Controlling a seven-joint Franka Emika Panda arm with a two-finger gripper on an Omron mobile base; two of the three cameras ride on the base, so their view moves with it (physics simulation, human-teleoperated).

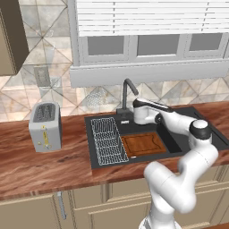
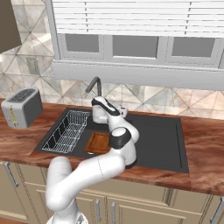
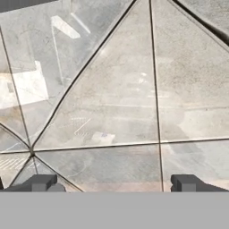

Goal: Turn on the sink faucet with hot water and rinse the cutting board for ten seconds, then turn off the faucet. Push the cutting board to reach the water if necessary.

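Observation:
The dark grey sink faucet [image 1: 128,91] [image 2: 95,85] stands at the back rim of the black sink [image 1: 203,123] [image 2: 162,131]. My gripper [image 1: 134,114] [image 3: 114,184] is right beside the faucet's base, low behind the basin and facing the tiled wall. It is open, with both fingertips [image 3: 42,182] wide apart and nothing between them. The reddish-brown cutting board [image 1: 143,144] [image 2: 98,143] lies flat on the basin floor, in front of and below the hand. No water is in view.
A silver wire rack [image 1: 107,139] [image 2: 68,131] fills the sink's left part, beside the board. A grey toaster [image 1: 45,126] [image 2: 22,107] stands on the wooden counter [image 1: 44,165] to the left. The window sill [image 1: 147,71] is on the wall behind the faucet.

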